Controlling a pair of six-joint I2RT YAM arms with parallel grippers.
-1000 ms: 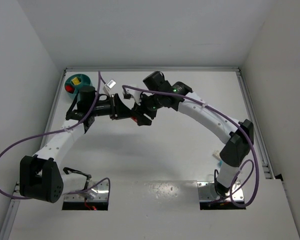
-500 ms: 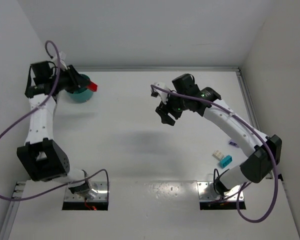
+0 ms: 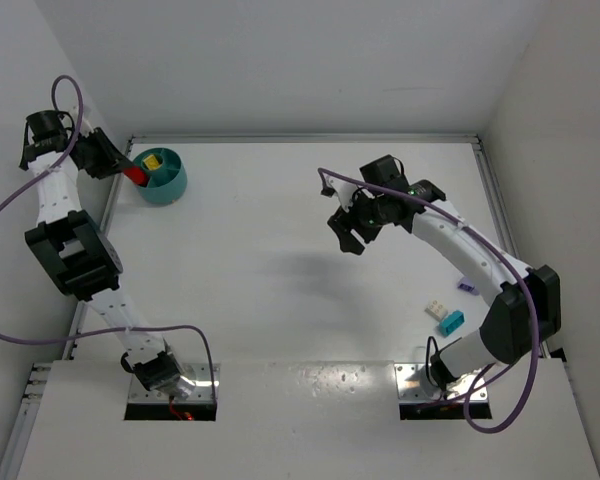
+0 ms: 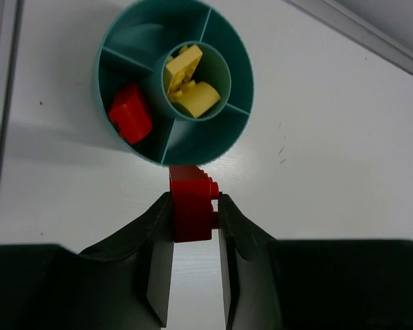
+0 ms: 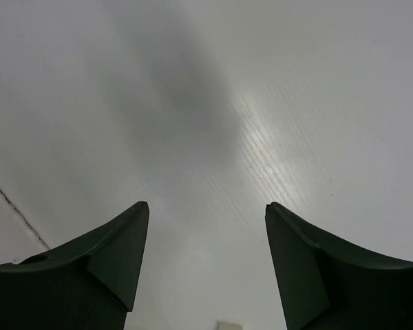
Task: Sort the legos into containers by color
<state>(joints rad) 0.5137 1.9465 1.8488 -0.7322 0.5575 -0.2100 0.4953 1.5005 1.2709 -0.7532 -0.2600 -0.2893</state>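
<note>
The left gripper (image 4: 194, 203) pinches a red lego brick (image 4: 189, 180) between its two fingers. It hangs at the far left corner of the table. The brick's tip is just at the outside of the teal bowl (image 4: 244, 75), not over any slot yet.

I think the step is dropping this brick in with its own color. Another red brick (image 4: 131, 114) lies in a side slot of the bowl, and yellow bricks (image 4: 187, 84) lie in the round middle slot. So the next move needs a small push over the red slot, away from the yellow, and then the fingers let go.

The right gripper (image 3: 348, 232) is spread wide with nothing in it, over the middle of the table. A cyan brick (image 3: 451, 321), a pale brick (image 3: 436, 309) and a purple brick (image 3: 467, 287) lie near the right edge.
</note>
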